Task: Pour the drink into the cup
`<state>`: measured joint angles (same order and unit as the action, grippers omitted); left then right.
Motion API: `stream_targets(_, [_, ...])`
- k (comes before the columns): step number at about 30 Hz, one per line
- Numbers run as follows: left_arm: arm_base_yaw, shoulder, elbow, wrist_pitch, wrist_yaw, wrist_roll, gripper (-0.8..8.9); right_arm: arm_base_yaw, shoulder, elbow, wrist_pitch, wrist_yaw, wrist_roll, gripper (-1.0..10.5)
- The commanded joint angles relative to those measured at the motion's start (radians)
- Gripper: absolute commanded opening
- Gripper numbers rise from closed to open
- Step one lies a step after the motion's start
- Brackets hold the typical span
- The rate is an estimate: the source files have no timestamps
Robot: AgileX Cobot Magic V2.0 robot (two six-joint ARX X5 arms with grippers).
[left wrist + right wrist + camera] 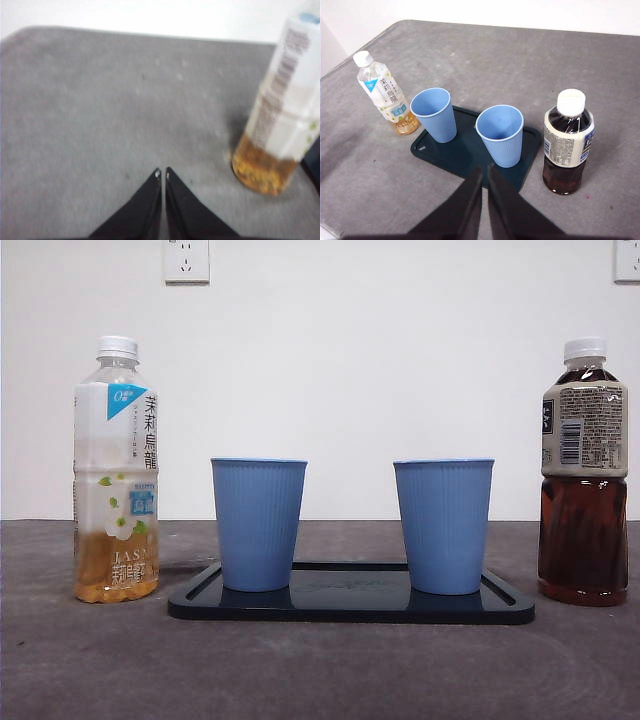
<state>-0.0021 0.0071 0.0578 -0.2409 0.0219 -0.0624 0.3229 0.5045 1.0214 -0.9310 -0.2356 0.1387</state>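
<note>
Two blue ribbed cups (258, 523) (442, 525) stand upright and empty on a dark tray (350, 605). A jasmine tea bottle (116, 472) with a white cap and a little amber drink stands left of the tray. A dark tea bottle (584, 472) with a white cap stands right of it. My left gripper (162, 173) is shut and empty above the table, beside the jasmine bottle (280, 120). My right gripper (484, 169) is shut and empty, high above the tray (465, 155), the cups (434, 113) (501, 134) and the dark bottle (567, 142).
The grey table (320, 670) runs to a white wall with a power socket (186, 260) at the back. The jasmine bottle also shows in the right wrist view (386, 93). Neither arm shows in the front view.
</note>
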Motion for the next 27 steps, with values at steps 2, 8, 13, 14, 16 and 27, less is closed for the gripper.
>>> stream_targets(2, [0.008, -0.004, -0.046, 0.079, -0.002, 0.019, 0.11, 0.005, 0.003, 0.021, 0.011, 0.0, 0.011, 0.2])
stream_targets(8, [0.008, -0.003, -0.046, 0.079, -0.002, 0.02, 0.1, 0.005, 0.003, 0.021, 0.013, 0.0, 0.011, 0.2])
stream_targets(13, [0.008, -0.004, -0.046, 0.08, -0.002, 0.02, 0.1, 0.005, 0.003, 0.021, 0.013, 0.0, 0.011, 0.2])
stream_targets(14, [0.008, -0.004, -0.046, 0.08, -0.002, 0.02, 0.1, 0.005, 0.003, 0.021, 0.013, 0.0, 0.011, 0.2])
stream_targets(16, [0.008, -0.004, -0.046, 0.08, -0.002, 0.02, 0.1, 0.005, 0.003, 0.021, 0.013, 0.0, 0.011, 0.2])
stream_targets(27, [0.008, -0.004, -0.046, 0.08, -0.002, 0.02, 0.1, -0.122, -0.072, -0.19, 0.289, 0.158, -0.077, 0.2])
